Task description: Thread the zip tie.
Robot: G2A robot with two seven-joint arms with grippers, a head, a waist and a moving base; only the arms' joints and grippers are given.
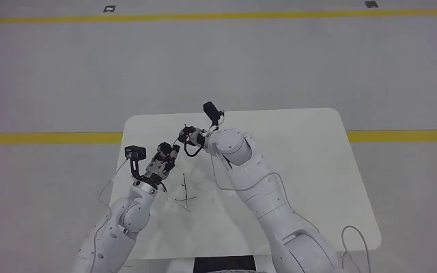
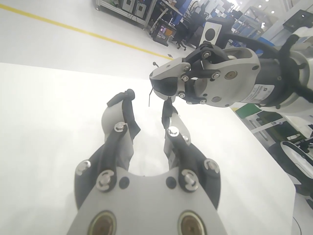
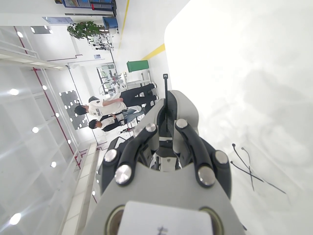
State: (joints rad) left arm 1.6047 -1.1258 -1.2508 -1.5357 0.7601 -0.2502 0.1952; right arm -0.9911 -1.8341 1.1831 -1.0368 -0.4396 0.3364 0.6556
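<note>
Right tool [image 3: 168,97] is clamped on the zip tie [image 3: 166,85], held above the worktop [image 1: 307,157] with its head poking past the fingertips. Left tool [image 2: 146,101] is spread apart just beside it. Spare ties [image 3: 247,170] lie crossed on the worktop.

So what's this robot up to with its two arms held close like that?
It is trying to thread a zip tie. The right hand is shut on it, holding it above the white table. The left hand is open close by, its fingers seemingly either side of the tie's dangling end, gripping nothing. Spare zip ties lie on the table.
</note>
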